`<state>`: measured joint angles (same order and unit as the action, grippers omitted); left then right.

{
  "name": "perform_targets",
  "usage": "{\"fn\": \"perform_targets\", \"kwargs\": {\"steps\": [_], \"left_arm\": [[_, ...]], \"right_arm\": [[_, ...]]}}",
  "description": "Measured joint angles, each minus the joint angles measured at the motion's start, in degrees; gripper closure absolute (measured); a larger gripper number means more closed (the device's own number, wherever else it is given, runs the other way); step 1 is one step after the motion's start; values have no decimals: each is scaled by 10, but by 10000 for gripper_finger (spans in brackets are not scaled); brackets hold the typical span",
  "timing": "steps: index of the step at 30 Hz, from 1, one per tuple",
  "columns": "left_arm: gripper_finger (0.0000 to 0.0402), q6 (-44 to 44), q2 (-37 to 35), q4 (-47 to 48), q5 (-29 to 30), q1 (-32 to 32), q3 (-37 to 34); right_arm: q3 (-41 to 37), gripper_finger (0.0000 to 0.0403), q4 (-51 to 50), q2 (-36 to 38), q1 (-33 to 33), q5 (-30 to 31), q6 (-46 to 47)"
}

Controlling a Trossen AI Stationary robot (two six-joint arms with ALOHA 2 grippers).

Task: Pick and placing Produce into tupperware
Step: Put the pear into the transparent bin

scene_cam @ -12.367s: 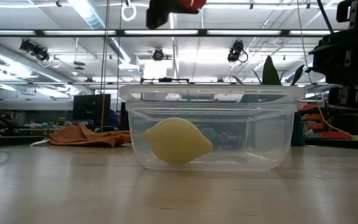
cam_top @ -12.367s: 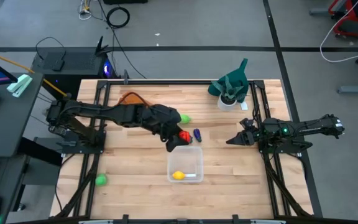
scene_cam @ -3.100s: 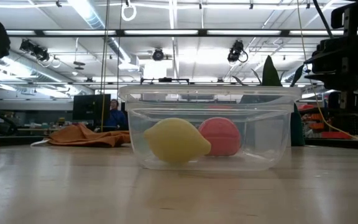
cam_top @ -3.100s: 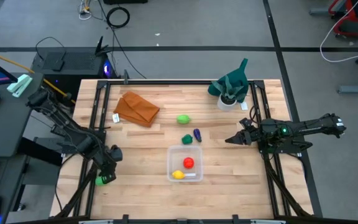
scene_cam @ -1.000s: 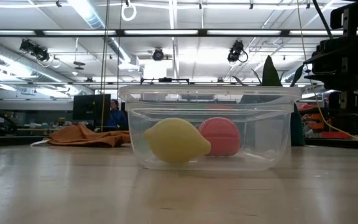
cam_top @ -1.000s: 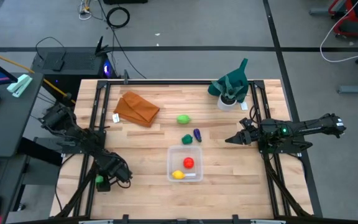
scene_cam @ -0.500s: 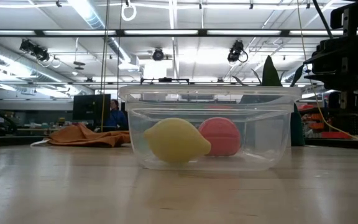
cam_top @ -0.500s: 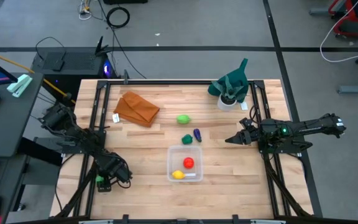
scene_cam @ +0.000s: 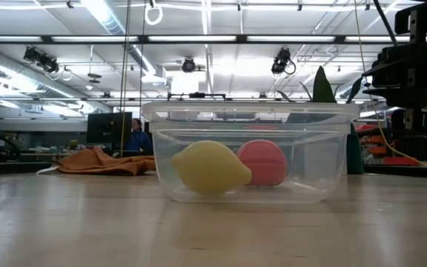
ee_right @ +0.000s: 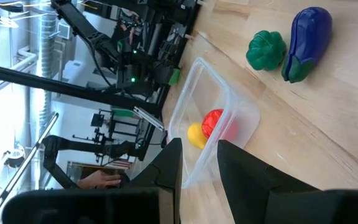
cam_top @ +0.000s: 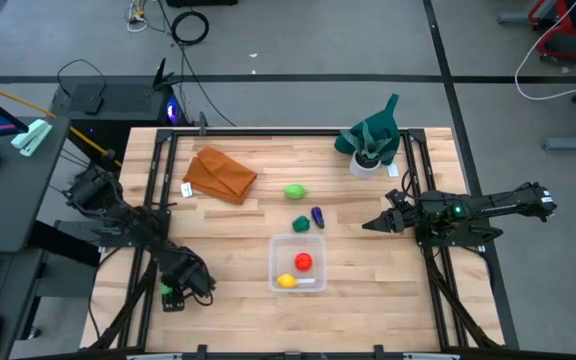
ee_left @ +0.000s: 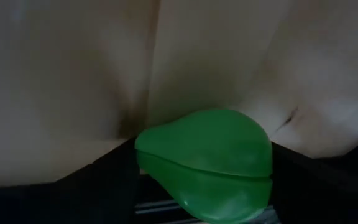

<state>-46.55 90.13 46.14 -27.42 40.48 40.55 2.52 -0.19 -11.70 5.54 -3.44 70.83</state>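
The clear tupperware (cam_top: 313,247) stands in the table's middle near part, and a yellow piece (cam_top: 286,281) and a red piece (cam_top: 303,262) lie in it. Just beyond it, a dark green piece (cam_top: 301,224), a purple piece (cam_top: 317,216) and a light green piece (cam_top: 295,191) lie on the wood. A second light green piece (ee_left: 207,162) sits at the table's near left corner. My left gripper (cam_top: 173,291) is down on this piece and shut on it. My right gripper (cam_top: 370,226) waits right of the tupperware, open by a narrow gap. My left gripper has the pear-shaped light green piece pinched between its two fingers (ee_left: 98,186), one on each side of the wide body (ee_left: 146,155). It comes from above, pointing down. The piece sits at the table's edge; whether it is lifted, I cannot tell.
An orange-brown cloth (cam_top: 218,175) lies at the far left. A dark green cloth with a white cup (cam_top: 370,145) stands at the far right corner. Black frame rails (cam_top: 146,250) run along both side edges. Bare wood lies between the left gripper and the tupperware.
My left gripper has closed on the light green piece at the near left corner and begun to move with it, and it now covers more of the piece in the high view. The right arm and the tupperware have kept still.
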Motion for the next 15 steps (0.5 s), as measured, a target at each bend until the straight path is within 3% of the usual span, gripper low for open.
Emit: {"fn": "perform_targets", "kwargs": {"steps": [8, 15], "left_arm": [[98, -2, 0, 3, 82, -49, 56], [94, 54, 0, 3, 180, -129, 127]], "right_arm": [[0, 334, 0, 0, 0, 0, 0], [0, 334, 0, 0, 0, 0, 0]]}}
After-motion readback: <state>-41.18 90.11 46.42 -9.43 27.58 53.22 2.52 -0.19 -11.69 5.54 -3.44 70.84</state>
